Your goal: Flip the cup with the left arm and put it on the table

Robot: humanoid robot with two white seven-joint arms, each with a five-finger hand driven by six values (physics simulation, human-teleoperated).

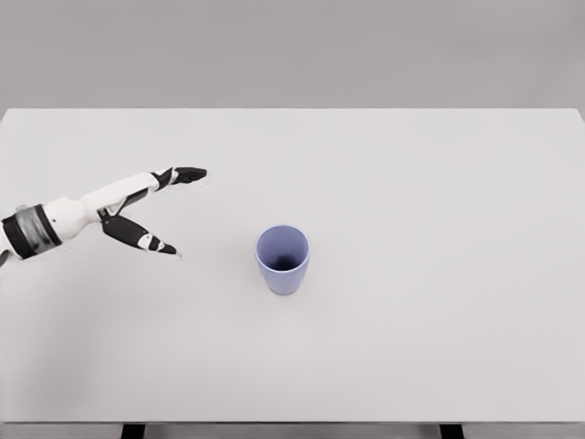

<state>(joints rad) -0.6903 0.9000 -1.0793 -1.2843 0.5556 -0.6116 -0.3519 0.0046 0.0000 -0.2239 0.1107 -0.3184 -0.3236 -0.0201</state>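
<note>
A light blue cup (pixel 282 259) stands upright on the white table (pixel 411 229), mouth up, a little left of the middle. My left hand (pixel 174 208) reaches in from the left edge, to the left of the cup and apart from it. Its fingers (pixel 187 174) stretch out straight and the thumb (pixel 151 241) splays below them, so the hand is open and holds nothing. The right arm does not show.
The table's near edge (pixel 292 422) runs along the bottom of the view, with two dark legs under it. A plain grey wall lies behind the far edge.
</note>
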